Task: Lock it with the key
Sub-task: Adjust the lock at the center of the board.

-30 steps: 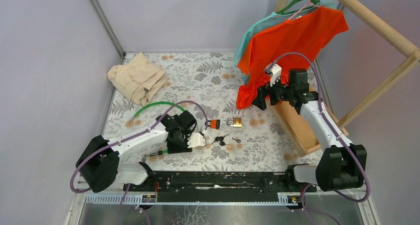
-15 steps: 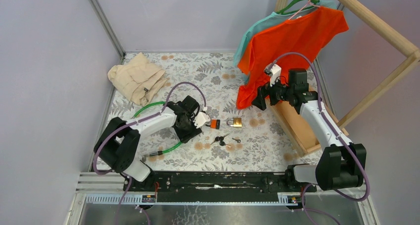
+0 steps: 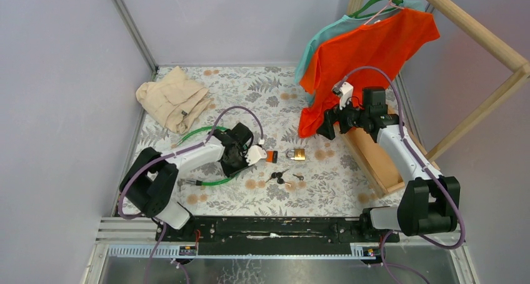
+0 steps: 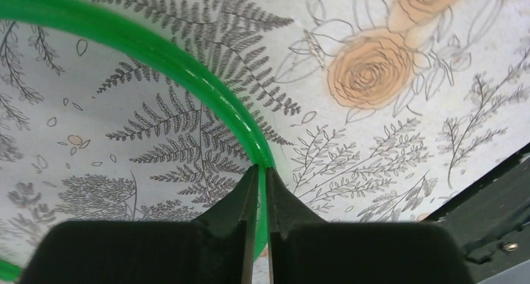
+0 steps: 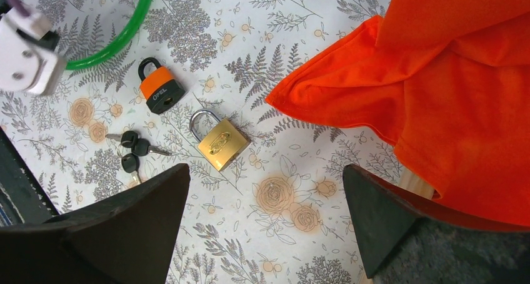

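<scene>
A floral table with an orange shirt hanging at the right, its upper part cut off in the right wrist view. The right gripper hovers with its fingers spread wide. The left gripper pinches a green cable, which is partly hidden under the arm. A brass padlock, an orange padlock and keys lie between the arms. The key blades are visible.

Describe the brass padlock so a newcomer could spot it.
Start at the orange T-shirt hanging over the floral tablecloth. Off its lowest hem lie two padlocks. The gold brass padlock with silver shackle is nearer the shirt; the orange-and-black padlock beside it has a black shackle.
</scene>
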